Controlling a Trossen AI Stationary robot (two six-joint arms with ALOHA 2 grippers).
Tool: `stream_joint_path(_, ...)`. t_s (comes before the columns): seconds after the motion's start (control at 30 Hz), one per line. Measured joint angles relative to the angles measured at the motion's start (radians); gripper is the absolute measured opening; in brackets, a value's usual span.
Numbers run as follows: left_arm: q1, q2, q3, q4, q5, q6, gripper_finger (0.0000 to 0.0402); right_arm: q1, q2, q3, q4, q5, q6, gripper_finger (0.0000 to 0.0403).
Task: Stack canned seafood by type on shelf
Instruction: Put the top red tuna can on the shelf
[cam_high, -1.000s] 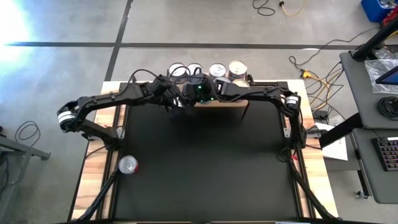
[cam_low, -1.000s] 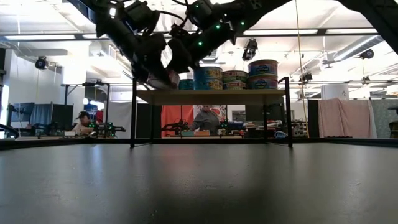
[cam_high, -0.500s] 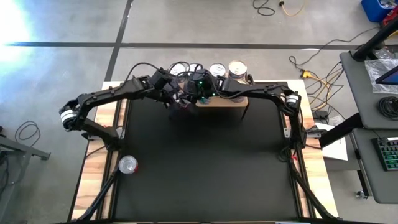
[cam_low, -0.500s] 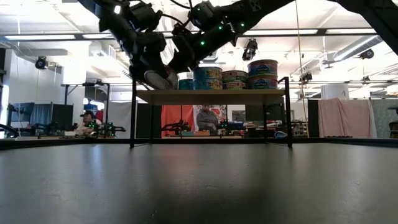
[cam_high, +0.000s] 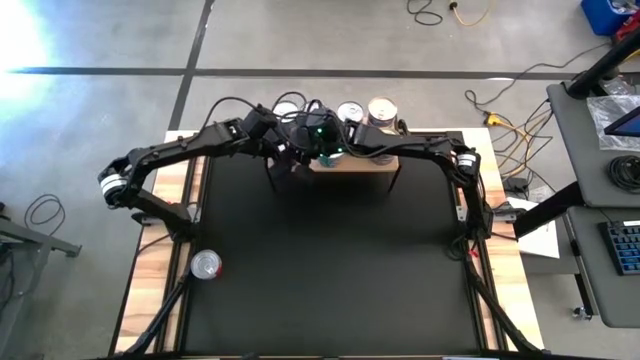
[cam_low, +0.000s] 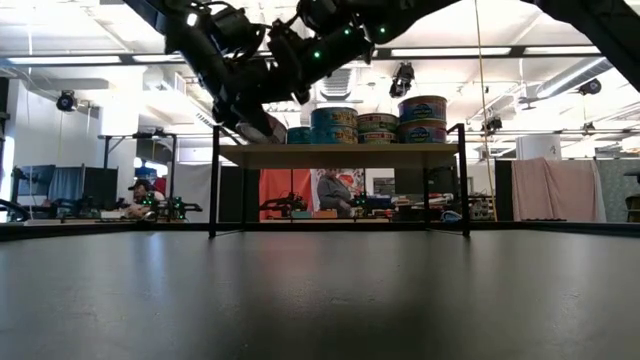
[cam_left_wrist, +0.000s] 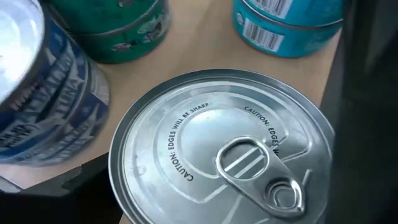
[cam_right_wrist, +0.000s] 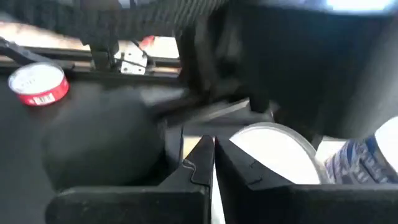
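The shelf (cam_low: 340, 153) stands at the table's far edge, with tins of canned seafood (cam_low: 423, 118) stacked on its wood top (cam_left_wrist: 199, 56). My left gripper (cam_high: 287, 152) is at the shelf's left end, closed on a silver-topped tin (cam_left_wrist: 211, 162) that also shows tilted in the low view (cam_low: 264, 128). My right gripper (cam_right_wrist: 210, 155) is shut and empty, a little above that tin (cam_high: 300, 135). One red tin (cam_high: 205, 264) stands on its base at the mat's near left. My left gripper has the tin between its two widely spread fingers (cam_left_wrist: 81, 186), on opposite sides of its round wall (cam_left_wrist: 118, 180). The fingers slant down from the table's left. The tin's pull-tab top is up and tilted; whether its lower edge touches the shelf cannot be told.
Blue tins (cam_left_wrist: 43, 93), a green tin (cam_left_wrist: 118, 31) and a teal tin (cam_left_wrist: 286, 25) stand close around the held tin on the shelf. The two arms meet closely over the shelf's left end. The black mat (cam_high: 330, 260) stretches toward the near edge.
My right gripper has risen from beside the held tin, still shut. My left gripper has edged toward the shelf's left end with the tin, which stays tilted between its fingers.
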Motion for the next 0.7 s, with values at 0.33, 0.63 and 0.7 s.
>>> stream_joint_path(0.33, -0.011, -0.002, 0.025, -0.018, 0.08, -0.073, 0.04, 0.0, -0.006, -0.056, -0.036, 0.05, -0.041, 0.0009)
stream_joint_path(0.63, -0.035, 0.013, 0.031, -0.06, -0.002, -0.105, 0.04, -0.001, -0.002, -0.059, -0.034, 0.065, -0.05, 0.0009)
stream_joint_path(0.7, -0.046, 0.013, 0.031, -0.059, -0.068, -0.069, 0.04, -0.001, -0.001, -0.06, -0.032, 0.069, -0.054, 0.0009)
